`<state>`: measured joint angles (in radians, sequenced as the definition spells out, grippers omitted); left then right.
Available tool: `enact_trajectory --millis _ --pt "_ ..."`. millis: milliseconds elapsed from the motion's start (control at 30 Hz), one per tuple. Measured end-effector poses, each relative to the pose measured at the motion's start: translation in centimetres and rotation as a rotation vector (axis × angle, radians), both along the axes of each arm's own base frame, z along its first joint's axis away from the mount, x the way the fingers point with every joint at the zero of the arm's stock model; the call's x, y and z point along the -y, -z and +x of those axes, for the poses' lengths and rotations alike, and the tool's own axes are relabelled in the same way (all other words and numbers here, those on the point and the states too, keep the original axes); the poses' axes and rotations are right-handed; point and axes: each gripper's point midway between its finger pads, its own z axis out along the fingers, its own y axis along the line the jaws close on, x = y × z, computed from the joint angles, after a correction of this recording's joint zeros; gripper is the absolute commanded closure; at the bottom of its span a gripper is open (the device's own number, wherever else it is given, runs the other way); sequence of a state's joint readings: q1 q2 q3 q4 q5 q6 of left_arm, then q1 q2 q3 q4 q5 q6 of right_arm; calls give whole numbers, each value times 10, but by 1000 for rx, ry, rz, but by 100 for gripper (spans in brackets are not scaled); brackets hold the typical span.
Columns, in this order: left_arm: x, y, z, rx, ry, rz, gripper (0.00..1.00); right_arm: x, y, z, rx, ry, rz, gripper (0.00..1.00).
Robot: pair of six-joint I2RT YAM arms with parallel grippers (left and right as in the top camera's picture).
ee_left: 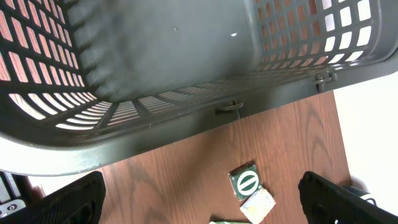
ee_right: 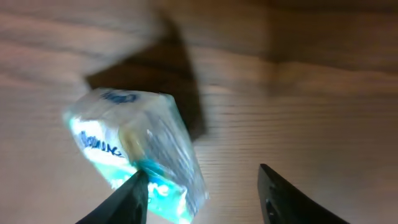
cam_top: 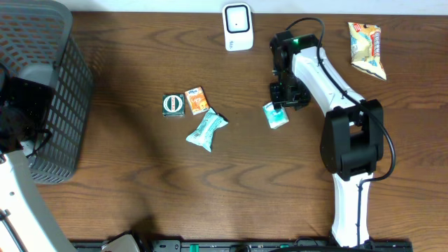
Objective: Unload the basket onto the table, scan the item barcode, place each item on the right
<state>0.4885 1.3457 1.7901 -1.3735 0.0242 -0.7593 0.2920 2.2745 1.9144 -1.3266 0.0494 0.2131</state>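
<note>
Brown wood-grain bench [cam_top: 140,192] lies under both my arms, and most of the clutter on it sits to the left of my right hand [cam_top: 280,100]. There is a small square green packet with a round white mark [cam_top: 173,104], a small orange packet [cam_top: 197,100] touching it, and a crumpled teal-and-white wrapper [cam_top: 207,130] just below those two. A white box-shaped scanner [cam_top: 238,26] stands at the far edge, well apart from a yellow-and-orange snack bag [cam_top: 367,49] in the far right corner. A dark grey slotted plastic basket [cam_top: 42,84] fills the left end, and my left hand [ee_left: 200,190] hangs by its wall. That hand's fingers [ee_left: 74,199] show only as dark stubs cut off at the bottom corners, spread wide with nothing between them. My right wrist view is blurred, so the print on the small teal-and-white plastic packet [ee_right: 137,149] cannot be read, and I cannot tell whether a barcode faces up. That packet is tilted up off the bench just in front of my right hand, overlapping one finger [ee_right: 134,199], with bare wood across to the other. Those fingers stand apart and clamp nothing.
</note>
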Motion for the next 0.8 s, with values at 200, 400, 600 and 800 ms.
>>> enact_trajectory --millis 200,400,600,800 --pt "0 0 0 0 0 0 3 4 0 3 12 6 -15 41" --pt "0 0 0 0 -1 0 2 -2 1 12 45 -2 22 22" --pt "0 0 0 0 0 0 2 3 1 17 35 32 110 22" --pt "0 0 0 0 0 0 2 19 1 21 32 71 133 19"
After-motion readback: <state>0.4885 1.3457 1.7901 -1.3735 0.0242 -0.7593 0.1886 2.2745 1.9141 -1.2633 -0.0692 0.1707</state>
